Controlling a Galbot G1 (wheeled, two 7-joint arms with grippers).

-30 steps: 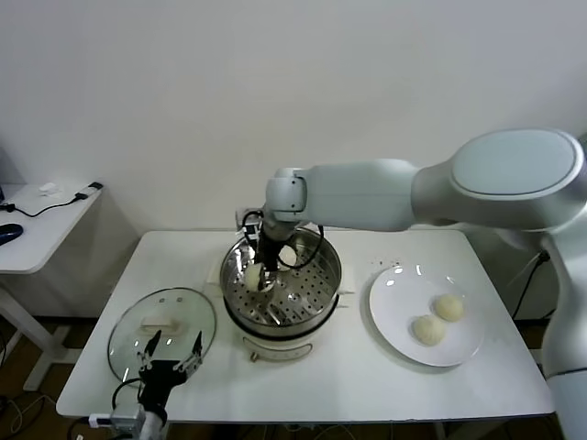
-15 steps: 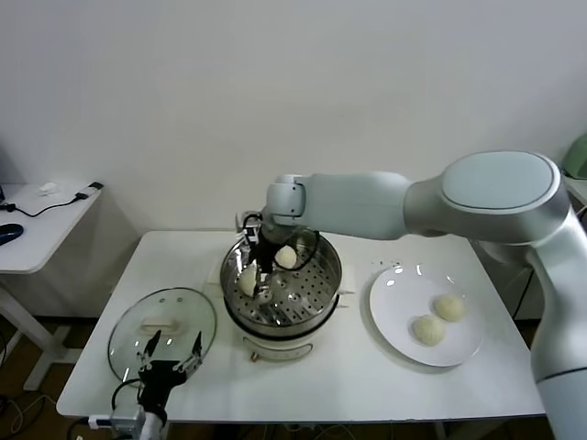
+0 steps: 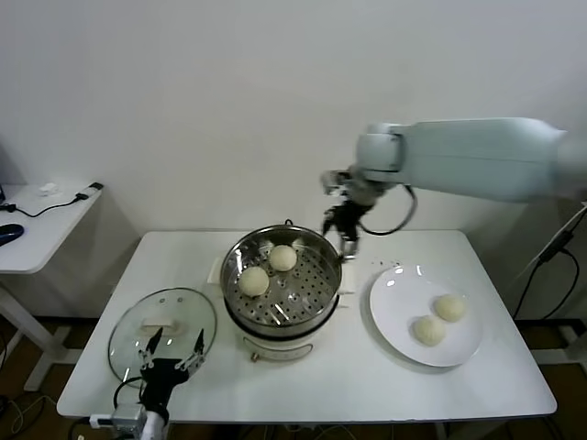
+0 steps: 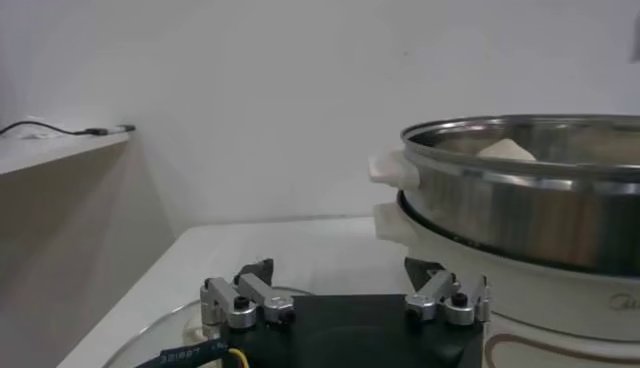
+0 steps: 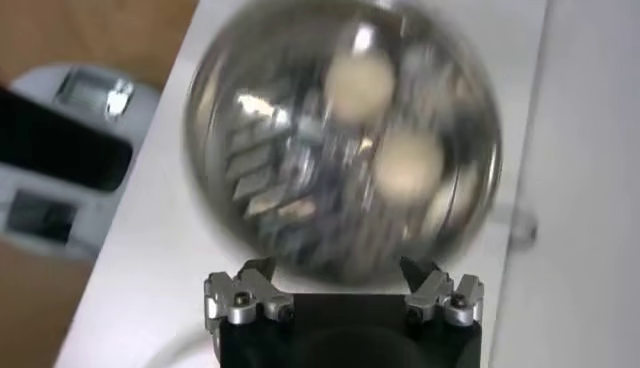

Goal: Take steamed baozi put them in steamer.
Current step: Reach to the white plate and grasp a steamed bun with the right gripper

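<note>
Round shiny stainless-steel steamer (image 3: 282, 286) on cream-white base, mid-table, holding 2 round cream-white steamed baozi (image 3: 254, 280) on perforated tray; 2 more on flat white plate (image 3: 397, 316) beside it. Right gripper (image 3: 337, 229) released and empty, raised to the right of steamer. Left gripper (image 3: 171, 356) spread wide, parked over round glass lid (image 3: 133, 325).

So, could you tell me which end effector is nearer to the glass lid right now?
The left. The left end effector sits open at the near edge of the glass lid, while the right end effector is raised beyond the steamer, empty and open.
</note>
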